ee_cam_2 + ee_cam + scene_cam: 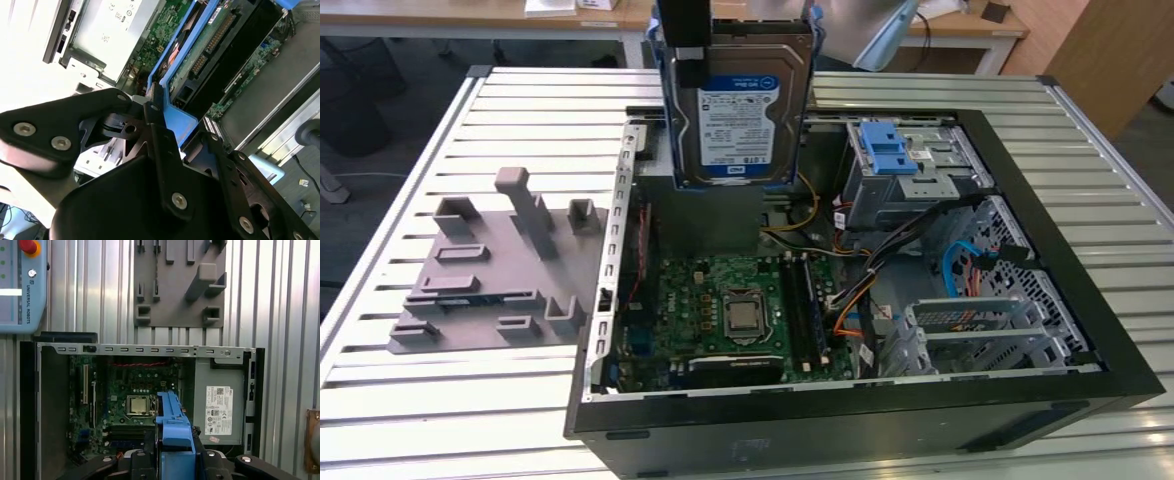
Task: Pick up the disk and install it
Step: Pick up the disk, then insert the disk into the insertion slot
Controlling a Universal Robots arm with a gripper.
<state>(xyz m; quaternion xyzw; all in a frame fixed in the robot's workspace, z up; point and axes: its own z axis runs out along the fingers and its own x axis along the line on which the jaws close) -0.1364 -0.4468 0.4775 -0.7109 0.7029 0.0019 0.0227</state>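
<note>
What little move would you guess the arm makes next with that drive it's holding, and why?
Probably carry the disk toward the exterior view's right, over the silver cage: the gripper grips it upright above the open computer case, apart from that cage.

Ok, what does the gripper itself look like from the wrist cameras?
The gripper is matte black in both wrist views: flat, rounded linkage plates hinged to a bulky black body and fastened with silver screws. Its fingers are narrow black bars. The blue between them is the frame of the disk, not part of the gripper.
</note>
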